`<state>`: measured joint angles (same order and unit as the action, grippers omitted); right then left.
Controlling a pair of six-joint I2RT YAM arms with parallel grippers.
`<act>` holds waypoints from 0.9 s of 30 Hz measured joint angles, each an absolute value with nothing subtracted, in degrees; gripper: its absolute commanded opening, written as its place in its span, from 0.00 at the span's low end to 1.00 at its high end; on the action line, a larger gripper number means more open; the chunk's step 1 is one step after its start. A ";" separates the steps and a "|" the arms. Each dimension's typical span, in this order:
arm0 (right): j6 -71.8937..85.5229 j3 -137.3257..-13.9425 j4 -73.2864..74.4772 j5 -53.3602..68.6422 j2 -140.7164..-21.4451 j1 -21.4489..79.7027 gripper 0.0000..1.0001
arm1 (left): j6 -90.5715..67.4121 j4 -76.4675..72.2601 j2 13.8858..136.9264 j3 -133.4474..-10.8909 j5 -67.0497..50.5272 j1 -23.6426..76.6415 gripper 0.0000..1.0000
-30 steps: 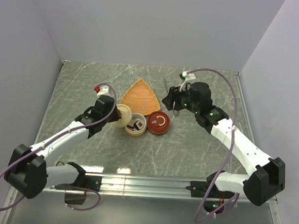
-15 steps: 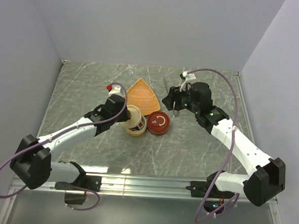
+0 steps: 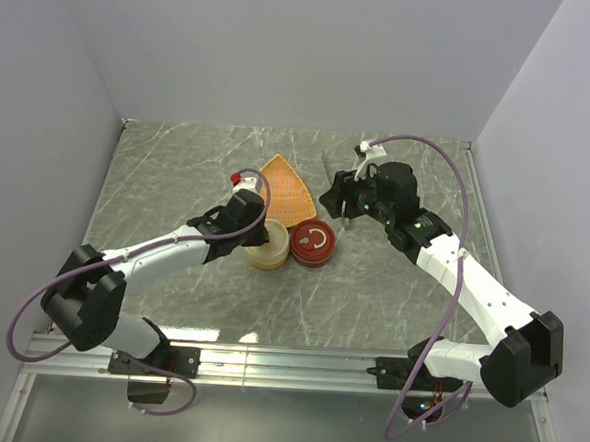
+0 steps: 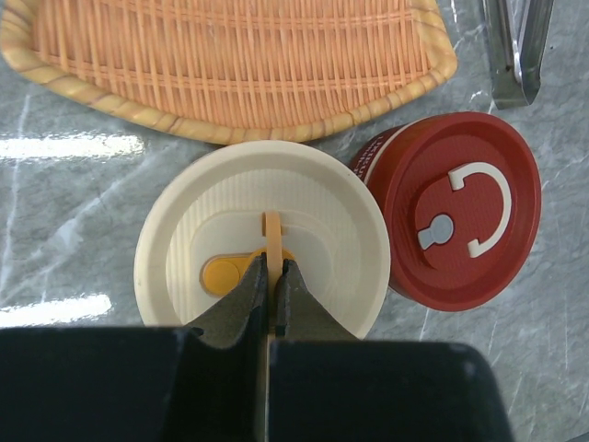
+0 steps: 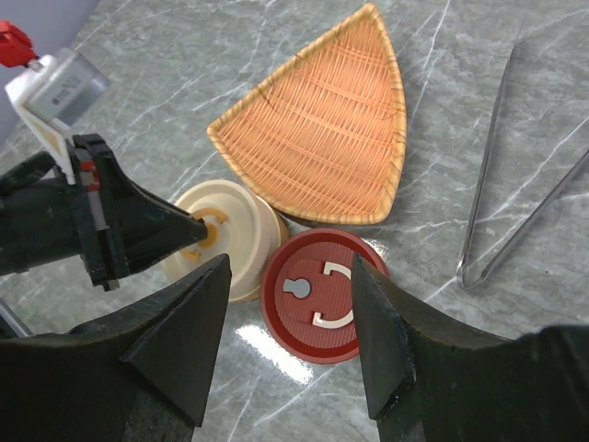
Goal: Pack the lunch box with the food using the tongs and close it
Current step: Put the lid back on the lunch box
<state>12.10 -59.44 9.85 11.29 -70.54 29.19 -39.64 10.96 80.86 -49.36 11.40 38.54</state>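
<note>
- The grey marbled table [image 3: 158, 173] carries everything, grouped near its middle.
- The left gripper [image 4: 270, 272] reaches in from the left. Its jaws are clenched on the thin upright tab of the cream lid [image 4: 184, 249].
- The right gripper [image 5: 288, 276] hangs above the red lid, jaws spread and grasping nothing.
- The woven basket [image 4: 239, 55], a rounded triangle, lies just behind the two round containers. No food shows on it in any view.
- The tongs [image 4: 508, 87] lie flat on the table to the right of the basket, apart from both grippers. Judging by this, their part of the job looks finished.
- The red lid [image 4: 451, 221] sits on its round container, which touches the cream one on its right side. That half appears closed.
- The cream lid covers its container squarely. Whether it is pressed fully home cannot be told from here.
- The food is out of sight. It is presumably inside the lidded containers, though the pictures cannot confirm that.
- What seems left is to seat the cream lid firmly and let go of its tab.
</note>
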 measured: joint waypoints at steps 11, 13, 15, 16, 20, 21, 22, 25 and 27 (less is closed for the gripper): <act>12.10 -59.44 9.85 11.49 -70.54 29.19 0.62 | -39.59 11.16 83.53 -50.72 11.86 39.48 0.00; 12.10 -59.44 9.85 11.49 -70.54 29.19 0.62 | -39.59 11.20 83.53 -50.72 11.92 39.53 0.00; 12.10 -59.44 9.85 11.51 -70.54 29.19 0.62 | -39.59 11.20 83.53 -50.72 11.94 39.57 0.00; 12.10 -59.44 9.85 11.51 -70.54 29.21 0.62 | -39.59 11.20 83.53 -50.72 11.97 39.57 0.00; 12.12 -59.44 9.85 11.51 -70.54 29.19 0.63 | -39.62 10.92 83.50 -50.54 11.97 39.57 0.00; 12.12 -59.44 9.85 11.53 -70.54 29.19 0.62 | -39.62 10.66 83.44 -50.37 11.99 39.57 0.00; 12.10 -59.44 9.85 11.51 -70.54 29.19 0.62 | -39.62 10.33 83.33 -50.11 12.03 39.57 0.00; 12.12 -59.44 9.85 11.53 -70.54 29.19 0.62 | -39.64 9.47 82.94 -49.41 12.25 39.59 0.00; 12.10 -59.44 9.85 11.53 -70.54 29.19 0.63 | -39.64 9.19 82.85 -49.19 12.32 39.64 0.03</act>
